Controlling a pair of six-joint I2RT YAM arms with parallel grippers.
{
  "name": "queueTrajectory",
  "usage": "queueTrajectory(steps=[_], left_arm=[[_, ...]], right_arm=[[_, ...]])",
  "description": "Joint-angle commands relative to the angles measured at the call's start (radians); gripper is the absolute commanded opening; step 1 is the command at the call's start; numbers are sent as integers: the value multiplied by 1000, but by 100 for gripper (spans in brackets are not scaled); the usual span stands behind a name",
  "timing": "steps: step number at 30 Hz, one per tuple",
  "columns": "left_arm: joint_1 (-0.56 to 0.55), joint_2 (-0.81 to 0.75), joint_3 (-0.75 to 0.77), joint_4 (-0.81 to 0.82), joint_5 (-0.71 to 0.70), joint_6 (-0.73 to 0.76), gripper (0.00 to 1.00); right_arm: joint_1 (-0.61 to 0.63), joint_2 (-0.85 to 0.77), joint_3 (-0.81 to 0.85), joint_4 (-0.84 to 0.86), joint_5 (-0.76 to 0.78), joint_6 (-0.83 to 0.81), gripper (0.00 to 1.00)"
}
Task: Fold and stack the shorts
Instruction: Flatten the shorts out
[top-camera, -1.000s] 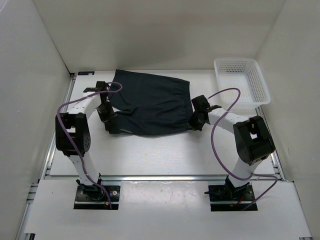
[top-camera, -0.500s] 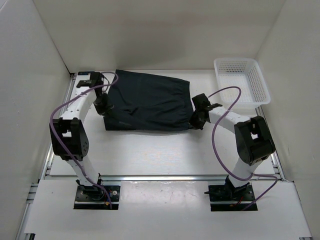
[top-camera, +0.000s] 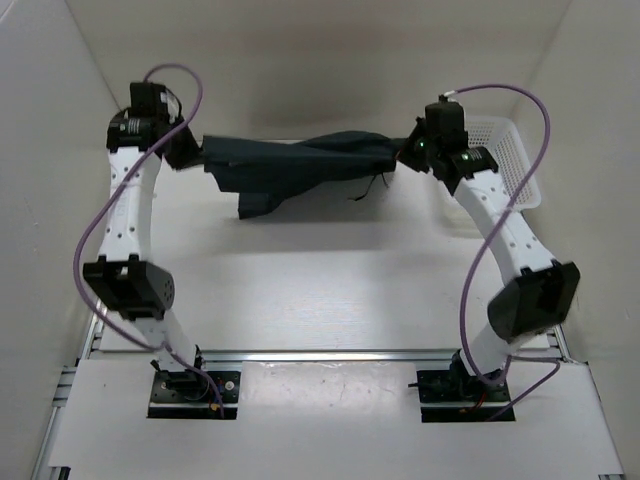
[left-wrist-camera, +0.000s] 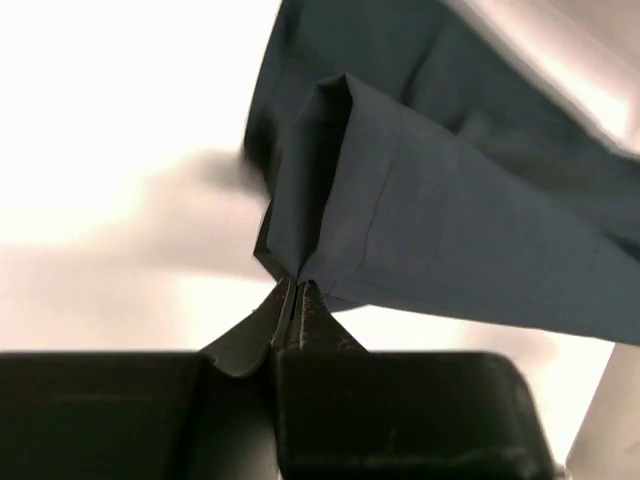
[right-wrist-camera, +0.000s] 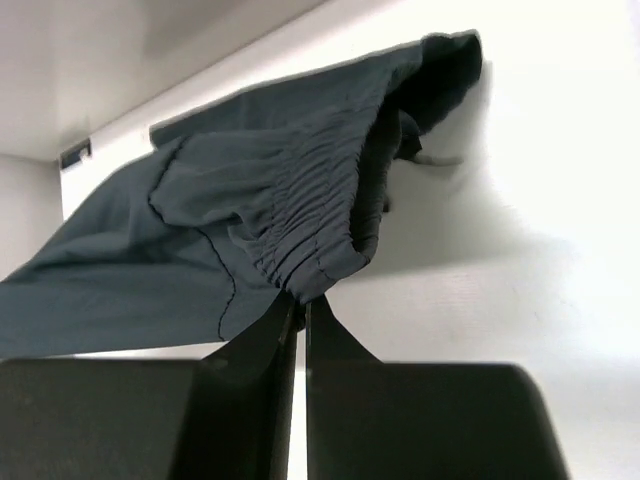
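The dark navy shorts hang stretched in the air between both arms, high over the back of the table, with one leg drooping at the lower left. My left gripper is shut on a hemmed corner of the shorts; its jaws pinch the fabric edge. At the other end my right gripper is shut on the gathered elastic waistband, the jaws closed tight just below the cloth.
A white mesh basket stands at the back right, partly behind the right arm. White walls close in the back and both sides. Purple cables loop off both arms.
Both arms have risen and swung toward the back, lifting the shorts off the table. The cloth, which lay flat, now hangs taut between the two grippers.
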Motion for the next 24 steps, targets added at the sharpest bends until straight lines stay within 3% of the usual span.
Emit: queueTrajectory(steps=[1, 2, 3, 5, 6, 7, 8, 9, 10, 15, 17, 19, 21, 24], left_arm=[[11, -196, -318, 47, 20, -3, 10], [11, -303, -431, 83, 20, -24, 10], [1, -353, -657, 117, 31, -49, 10], [1, -469, -870, 202, 93, -78, 37], [-10, -497, -1041, 229, 129, -89, 51], [-10, -519, -1107, 247, 176, -104, 62], [-19, -536, -1154, 257, 176, -119, 62], [-19, -571, -1187, 257, 176, -132, 62], [-19, -586, -1217, 266, 167, -144, 62], [-30, -640, -1241, 221, 132, -187, 39], [-44, -640, -1280, 221, 120, -224, 38], [-56, -640, -1319, 212, 120, -253, 43], [-87, -640, -1382, 221, 150, -278, 55], [-143, -660, -1445, 249, 170, -308, 65]], right_arm=[[30, -154, -218, -45, 77, -68, 0], [48, -194, -303, -3, 99, -46, 0], [59, -232, -389, 18, 111, -32, 0], [77, -338, -650, 56, 124, 18, 4], [77, -366, -722, 56, 124, 41, 12], [88, -415, -840, 56, 124, 61, 36], [88, -443, -887, 56, 124, 81, 46], [88, -469, -925, 38, 124, 125, 49], [97, -525, -954, 21, 137, 145, 49], [97, -659, -1001, -102, 176, 181, 44], [97, -671, -990, -126, 164, 190, 42], [97, -671, -990, -136, 136, 190, 41], [97, -671, -990, -145, 110, 201, 41], [97, -671, -1013, -136, 56, 210, 45]])
